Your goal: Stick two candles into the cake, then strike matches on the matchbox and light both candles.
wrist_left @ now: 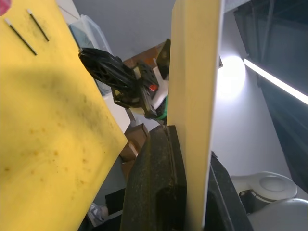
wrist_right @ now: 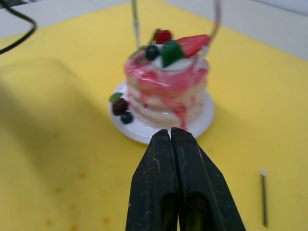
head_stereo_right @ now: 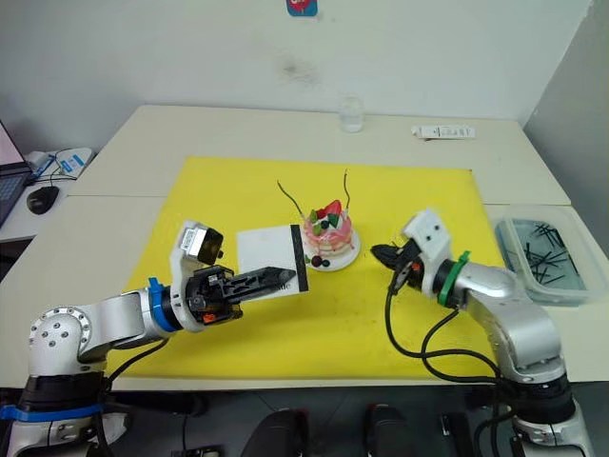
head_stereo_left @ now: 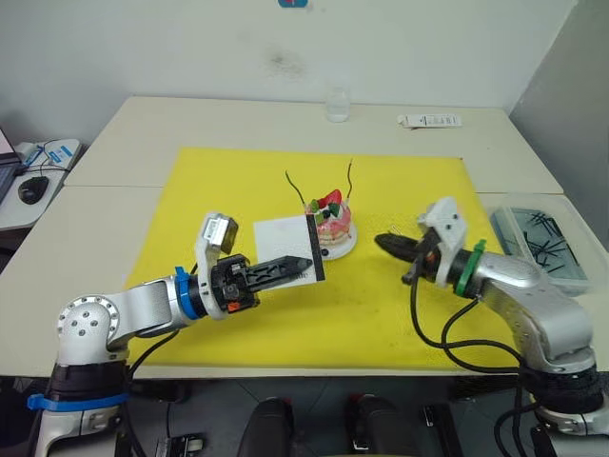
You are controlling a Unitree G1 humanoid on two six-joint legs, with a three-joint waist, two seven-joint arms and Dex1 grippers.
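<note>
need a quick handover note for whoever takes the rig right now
Left gripper is shut on the matchbox, held up just left of the cake.
Right gripper is shut, no match visible in it, right of the cake.
Done: both candles stand in the cake, unlit.
Matches lie on the yellow mat; more in the tray.
Left: pick a match, strike, light both.

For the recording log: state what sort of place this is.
Probably an office or lab set up for robot trials, not a home. Plain beige tables stand against a bare white wall, a black computer mouse sits on a side desk, and a yellow work mat carries a small pink cake.
</note>
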